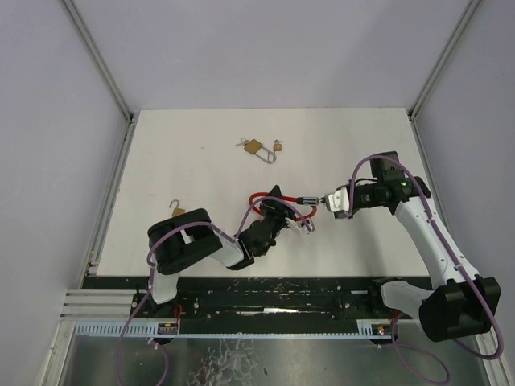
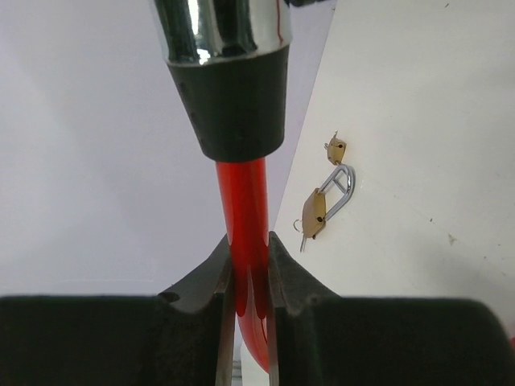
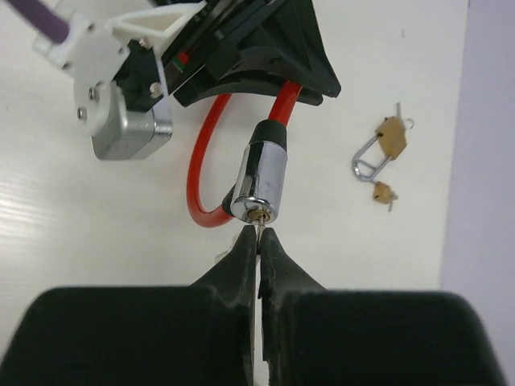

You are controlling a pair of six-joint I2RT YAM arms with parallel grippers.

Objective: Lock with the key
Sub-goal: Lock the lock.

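Observation:
A red cable lock (image 1: 278, 211) with a chrome cylinder (image 3: 260, 183) is held above the table's middle. My left gripper (image 2: 250, 265) is shut on its red cable (image 2: 244, 213), just below the black collar and chrome cylinder (image 2: 221, 30). My right gripper (image 3: 258, 238) is shut on a thin silver key (image 3: 259, 227) whose blade is in the brass keyhole at the cylinder's end. In the top view the right gripper (image 1: 326, 199) meets the cylinder (image 1: 308, 199) from the right, and the left gripper (image 1: 278, 207) holds the cable from the left.
A brass padlock with a closed shackle (image 1: 257, 149) and a smaller brass padlock (image 1: 278, 145) lie at the table's back middle; they also show in the wrist views (image 2: 322, 205) (image 3: 385, 145). Another small brass padlock (image 1: 176, 209) lies at the left, near my left arm.

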